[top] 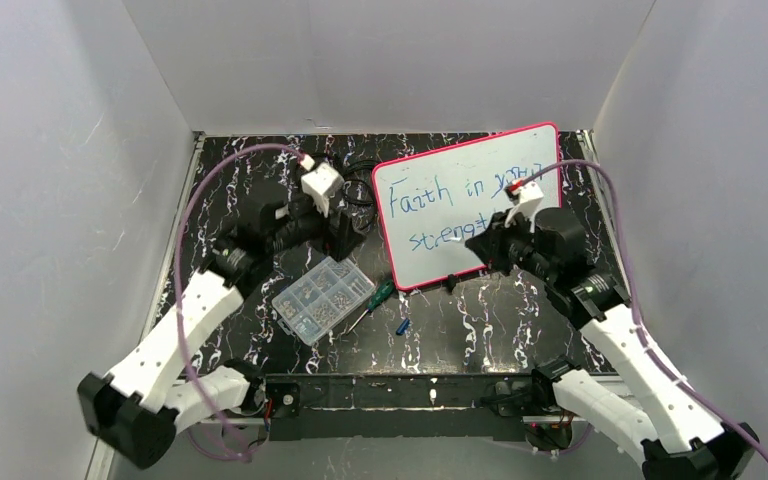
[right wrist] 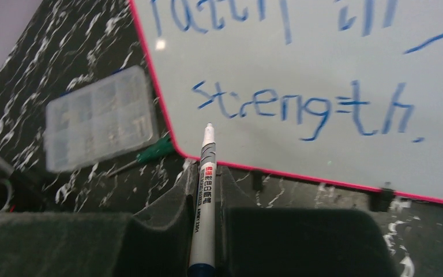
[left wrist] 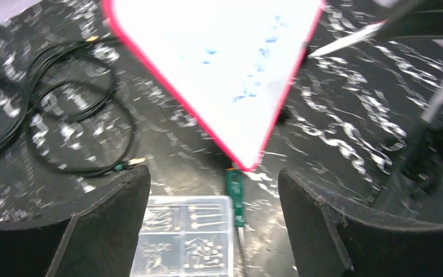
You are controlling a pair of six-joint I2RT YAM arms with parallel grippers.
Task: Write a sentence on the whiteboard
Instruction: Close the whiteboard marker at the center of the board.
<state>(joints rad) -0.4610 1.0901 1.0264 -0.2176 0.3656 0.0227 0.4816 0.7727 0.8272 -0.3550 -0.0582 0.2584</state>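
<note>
- The whiteboard (top: 430,265) is being shown lying flat on the marbled black table (top: 480,330), right of centre and turned at a slant, with its black clips (right wrist: 383,197) on the near edge.
- The sentence (top: 440,200) is being displayed in blue as "Faith in your" over "strength."
- A marker (right wrist: 203,196) is being pinched between the pressed-together fingers of the right gripper (right wrist: 205,173). Its tip is being held over the board's lower left part, under "strength". Contact cannot be told.
- The left gripper (left wrist: 213,190) is being held spread wide and empty above a clear parts box (top: 323,298) and a green-handled screwdriver (top: 380,294), which are lying just left of the board.
- A black cable (left wrist: 75,121) is being seen coiled at the rear.
</note>
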